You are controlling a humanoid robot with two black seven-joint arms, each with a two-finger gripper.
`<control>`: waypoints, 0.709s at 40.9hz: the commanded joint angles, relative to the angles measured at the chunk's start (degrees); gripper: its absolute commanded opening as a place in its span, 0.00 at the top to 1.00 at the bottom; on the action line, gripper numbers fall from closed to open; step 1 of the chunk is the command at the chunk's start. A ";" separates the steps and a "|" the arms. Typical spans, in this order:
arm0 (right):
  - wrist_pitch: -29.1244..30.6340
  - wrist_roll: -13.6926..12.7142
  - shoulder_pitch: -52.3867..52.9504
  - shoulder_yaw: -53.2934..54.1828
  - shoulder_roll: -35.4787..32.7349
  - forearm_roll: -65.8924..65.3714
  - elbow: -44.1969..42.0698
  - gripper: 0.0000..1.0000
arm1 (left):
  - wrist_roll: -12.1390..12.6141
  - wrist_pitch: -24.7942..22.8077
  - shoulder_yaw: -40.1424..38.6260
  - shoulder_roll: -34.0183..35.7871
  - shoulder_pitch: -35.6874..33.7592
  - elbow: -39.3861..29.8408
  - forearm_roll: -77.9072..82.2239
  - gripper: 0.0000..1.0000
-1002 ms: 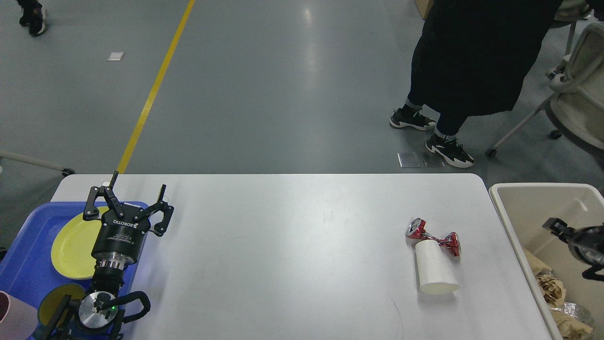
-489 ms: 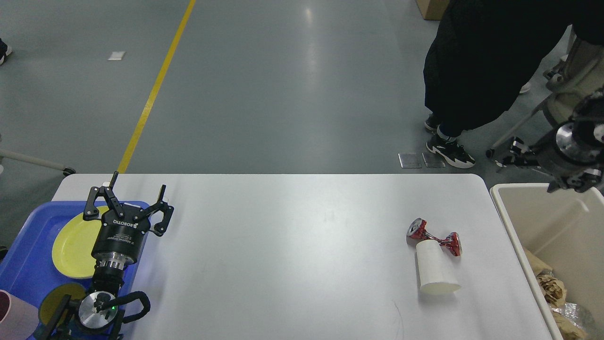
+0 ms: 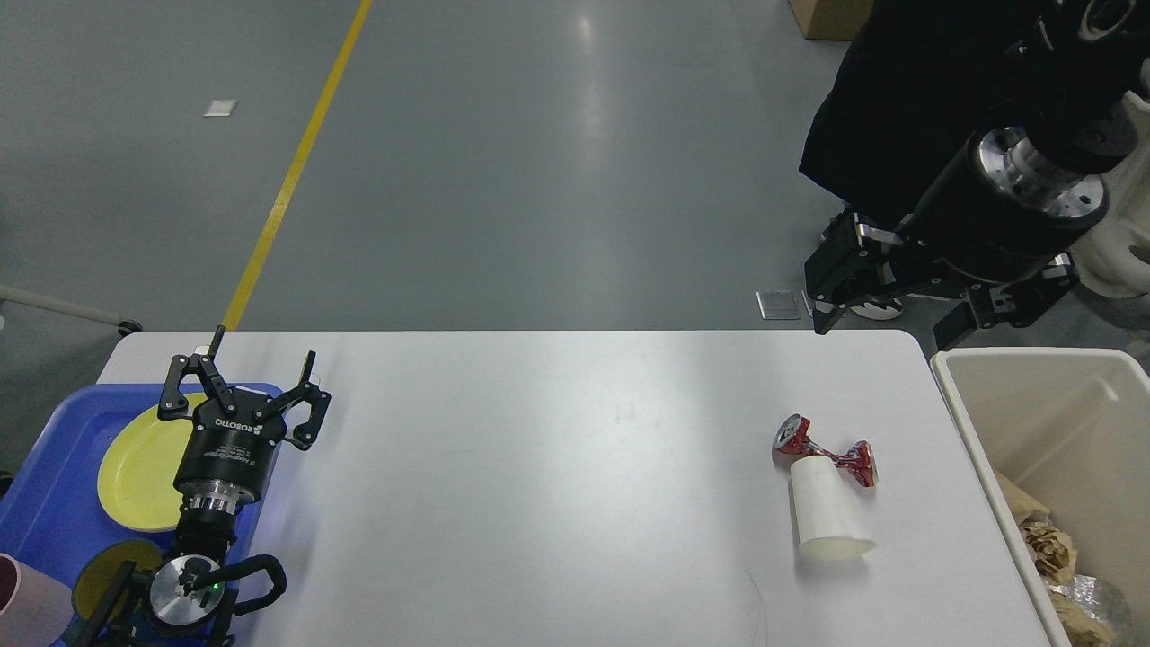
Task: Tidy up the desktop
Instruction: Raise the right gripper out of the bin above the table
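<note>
The desktop (image 3: 557, 485) fills the lower frame, its wide middle bare. The left gripper (image 3: 244, 377) is spread over the tray (image 3: 54, 503) at lower left. The right gripper (image 3: 885, 305) is spread at upper right, above the far edge; 1 cup (image 3: 828, 510) and 1 can (image 3: 825, 452) touch at lower right.

The white desktop (image 3: 557, 485) carries a blue tray (image 3: 54, 503) at its left edge. Toward the right lie a white paper cup (image 3: 828, 510) on its side and a crushed red can (image 3: 825, 451), apparently touching.
</note>
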 commanded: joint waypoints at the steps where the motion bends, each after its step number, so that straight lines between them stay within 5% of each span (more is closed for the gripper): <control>1: -0.51 0.01 0.19 0.27 1.20 0.02 0.32 0.00 | 0.07 0.00 0.00 0.00 -0.10 0.01 0.01 0.04; 29: -2.09 0.09 -2.18 0.27 1.73 0.02 -0.12 0.00 | 0.07 0.00 0.00 0.00 -0.01 -0.07 0.01 0.04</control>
